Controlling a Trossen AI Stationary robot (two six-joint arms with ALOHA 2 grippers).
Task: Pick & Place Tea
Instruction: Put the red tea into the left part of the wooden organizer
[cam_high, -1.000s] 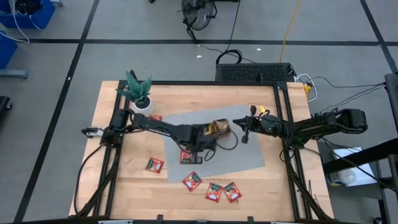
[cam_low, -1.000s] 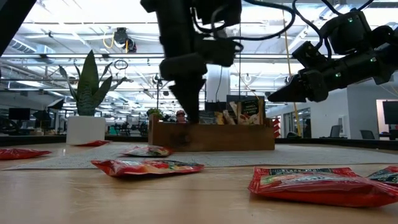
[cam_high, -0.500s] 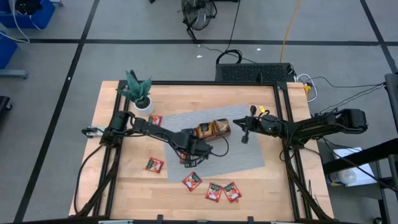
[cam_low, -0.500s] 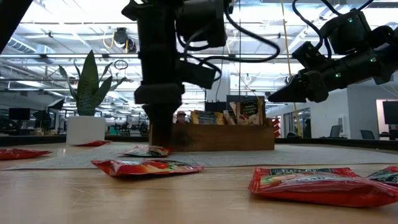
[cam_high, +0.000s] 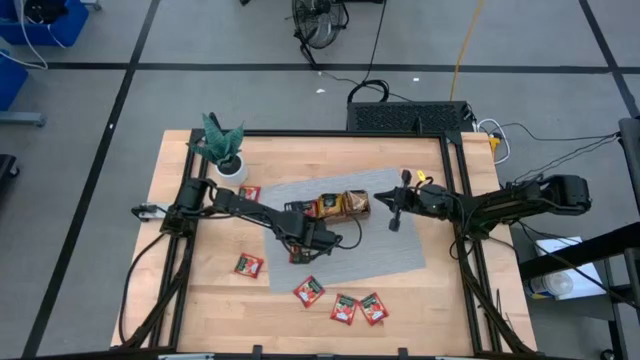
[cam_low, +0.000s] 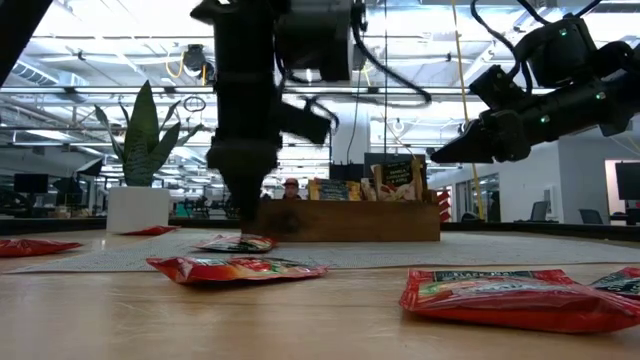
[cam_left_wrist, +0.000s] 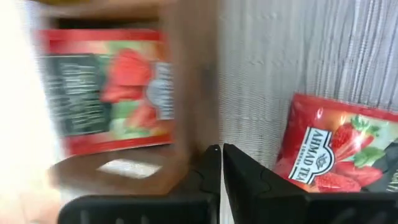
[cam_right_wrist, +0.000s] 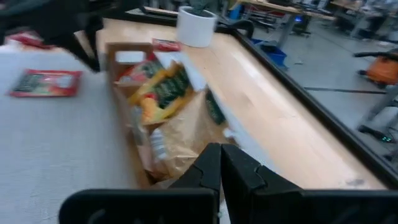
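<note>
The left gripper (cam_high: 297, 240) hangs over a red sachet (cam_high: 298, 253) on the grey mat (cam_high: 400, 250), at seven o'clock from the wooden tray (cam_high: 340, 206); its fingers look nearly closed, gripping nothing. The right gripper (cam_high: 393, 222), clenched and empty, hovers at three o'clock of the tray. More sachets (cam_high: 343, 308) lie toward six o'clock.

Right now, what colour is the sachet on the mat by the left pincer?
Red sachet with strawberry print; left wrist view.

6 red sachets (cam_high: 309, 291), 1 tray (cam_high: 340, 205)
</note>
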